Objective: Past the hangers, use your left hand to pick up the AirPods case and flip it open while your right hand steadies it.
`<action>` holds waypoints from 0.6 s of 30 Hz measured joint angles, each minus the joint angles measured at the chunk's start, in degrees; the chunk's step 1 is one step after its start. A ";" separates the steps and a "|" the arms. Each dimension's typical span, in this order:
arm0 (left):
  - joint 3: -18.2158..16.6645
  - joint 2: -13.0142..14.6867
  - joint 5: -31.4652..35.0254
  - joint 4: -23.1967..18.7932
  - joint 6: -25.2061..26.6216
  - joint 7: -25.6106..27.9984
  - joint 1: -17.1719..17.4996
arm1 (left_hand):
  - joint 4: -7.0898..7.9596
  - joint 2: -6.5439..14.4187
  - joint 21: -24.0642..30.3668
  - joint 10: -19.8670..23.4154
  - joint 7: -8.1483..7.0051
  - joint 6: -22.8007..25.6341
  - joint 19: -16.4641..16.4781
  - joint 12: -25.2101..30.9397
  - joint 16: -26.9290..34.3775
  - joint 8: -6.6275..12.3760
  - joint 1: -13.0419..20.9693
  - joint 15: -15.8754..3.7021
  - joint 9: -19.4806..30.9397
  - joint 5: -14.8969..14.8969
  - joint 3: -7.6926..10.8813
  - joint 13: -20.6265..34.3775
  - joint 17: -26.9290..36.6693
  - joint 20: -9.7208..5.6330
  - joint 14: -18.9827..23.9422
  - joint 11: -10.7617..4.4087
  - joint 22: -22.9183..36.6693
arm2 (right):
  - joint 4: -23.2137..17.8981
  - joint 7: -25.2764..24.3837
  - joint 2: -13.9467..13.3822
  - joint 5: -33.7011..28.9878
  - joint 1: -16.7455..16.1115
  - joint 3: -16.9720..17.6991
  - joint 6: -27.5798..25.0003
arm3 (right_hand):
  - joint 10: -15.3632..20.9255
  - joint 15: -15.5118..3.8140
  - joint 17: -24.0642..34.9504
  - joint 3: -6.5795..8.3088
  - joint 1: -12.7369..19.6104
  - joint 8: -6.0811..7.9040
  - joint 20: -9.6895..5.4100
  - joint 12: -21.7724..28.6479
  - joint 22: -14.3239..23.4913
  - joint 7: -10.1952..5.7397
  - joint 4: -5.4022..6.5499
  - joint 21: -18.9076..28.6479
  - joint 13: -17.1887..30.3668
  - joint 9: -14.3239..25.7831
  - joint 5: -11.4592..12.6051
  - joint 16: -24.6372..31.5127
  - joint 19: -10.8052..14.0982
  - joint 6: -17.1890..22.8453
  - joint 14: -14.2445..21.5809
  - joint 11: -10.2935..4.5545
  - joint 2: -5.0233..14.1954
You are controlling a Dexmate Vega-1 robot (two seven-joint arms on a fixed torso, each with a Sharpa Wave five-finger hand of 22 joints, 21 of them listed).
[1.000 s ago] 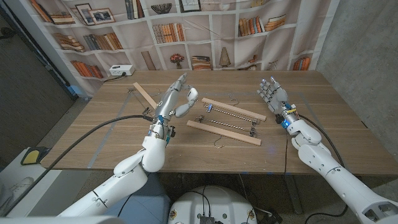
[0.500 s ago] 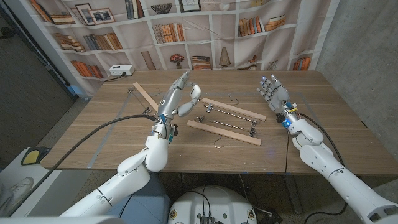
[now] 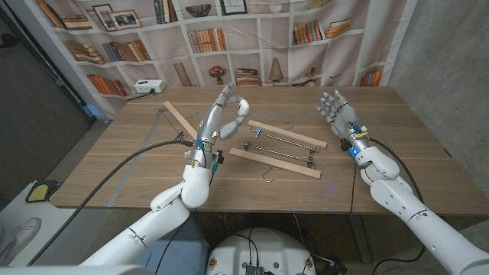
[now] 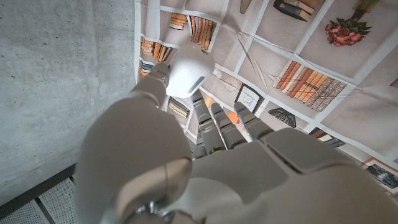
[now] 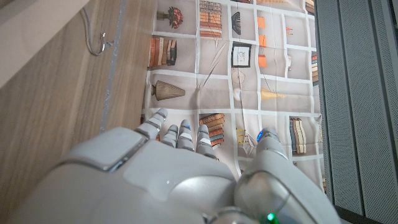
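I hold the white earbud case point(image 3: 241, 106) pinched in my left hand point(image 3: 221, 114), raised above the wooden hangers point(image 3: 276, 143) at picture center so its lid is reachable, while my right hand point(image 3: 335, 110) waits spread and empty at the right, not yet steadying it.

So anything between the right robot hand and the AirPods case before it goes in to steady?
Nothing visible. The left robot hand holds the AirPods case up above the table. The right robot hand is open, off to the side. The wooden hangers lie flat below the gap, so a raised approach likely clears them.
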 measured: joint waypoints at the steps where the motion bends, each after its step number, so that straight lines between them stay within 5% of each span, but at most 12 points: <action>1: 0.00 -0.14 -0.25 0.18 -0.54 -0.07 -0.08 | 0.00 0.03 0.00 0.01 0.00 0.00 0.00 0.05 0.00 0.00 0.04 0.00 0.00 0.00 0.00 0.00 0.00 0.00 0.00 0.01 0.00 | -0.17 -0.07 -0.02 0.00 -0.13 0.04 0.02 | 0.00 0.00 0.00 0.00 0.00 0.00 0.00 0.00 0.00 0.00 0.00 0.00 0.00 0.00 0.00 0.00 0.00 0.00 0.00 0.00 0.00; 18: -1.58 -3.90 -7.11 4.35 -9.23 -3.01 -0.94 | 0.00 0.01 0.00 0.22 0.11 0.71 0.41 0.03 0.00 0.00 0.70 -0.23 0.00 0.23 -0.47 0.00 0.01 -0.41 0.23 0.22 0.00 | -1.98 -0.94 0.10 -0.01 -1.84 0.29 1.14 | 0.00 0.00 0.00 0.00 0.00 0.00 0.00 0.00 0.00 0.00 0.00 0.00 0.00 0.00 0.00 0.00 0.00 0.00 0.00 0.00 0.00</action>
